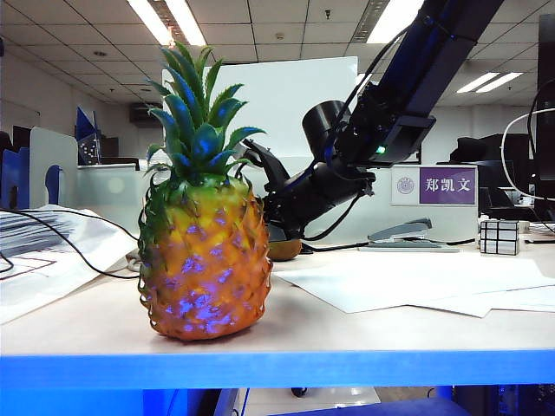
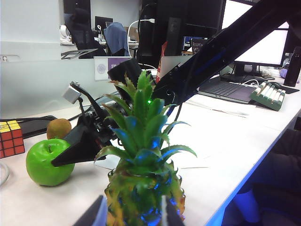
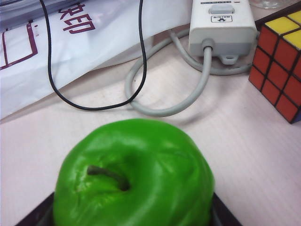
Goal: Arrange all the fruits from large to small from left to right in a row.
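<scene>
Apple [image 3: 134, 174] sits between our right gripper [image 3: 131, 214] fingers [image 3: 35, 212], jaws spread either side of it; whether they press it yet we cannot tell. Kiwi [image 2: 59, 128] is just behind the apple, puzzle cube [image 2: 10, 139] beside both. Pineapple [image 1: 205, 251] stands upright well clear of the apple, near the table's [image 1: 364, 334] front edge. Our left gripper [image 2: 133, 214] hangs over the pineapple crown, fingers slightly apart, holding nothing. Papers [image 1: 408, 282] cover the open table beyond the pineapple.
</scene>
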